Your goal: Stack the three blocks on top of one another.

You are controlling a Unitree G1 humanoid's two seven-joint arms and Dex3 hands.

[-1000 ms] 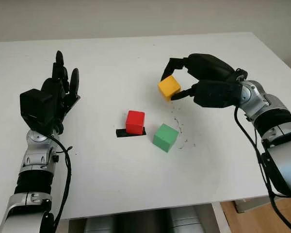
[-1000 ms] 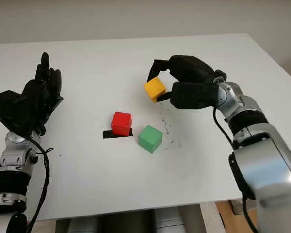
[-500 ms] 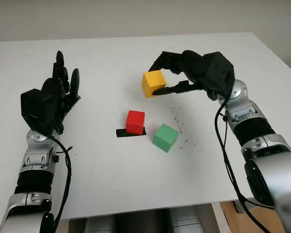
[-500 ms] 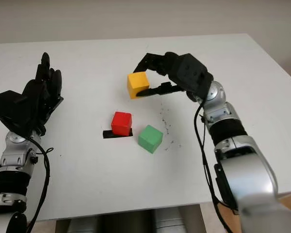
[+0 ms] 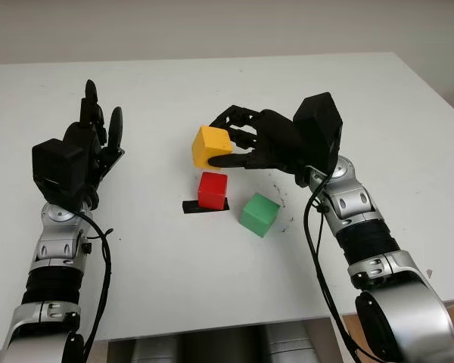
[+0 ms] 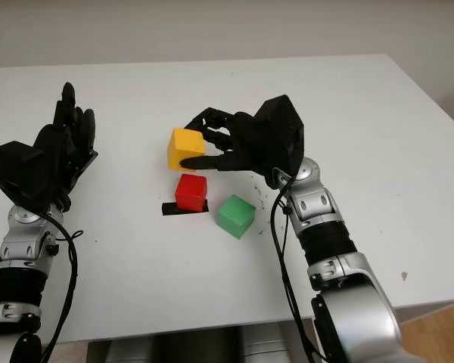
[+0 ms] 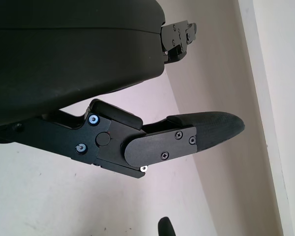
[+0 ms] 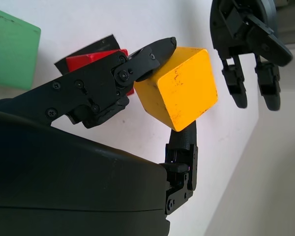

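My right hand (image 5: 228,145) is shut on the yellow block (image 5: 210,146), holding it in the air just above and a little behind the red block (image 5: 212,189). The red block sits on a small black marker (image 5: 191,206) near the table's middle. The green block (image 5: 258,214) lies on the table just right of the red one. In the right wrist view the yellow block (image 8: 179,86) is pinched between the fingers, with the red block (image 8: 88,58) and green block (image 8: 10,54) beyond. My left hand (image 5: 91,144) is open, raised over the table's left side.
The white table (image 5: 174,280) has small dark specks (image 5: 284,204) right of the green block. Its front edge runs along the bottom of the head views, and a pale wall stands behind its far edge.
My right hand has carried the yellow block leftward, from right of the blocks to just above the red block. The left hand has not moved.
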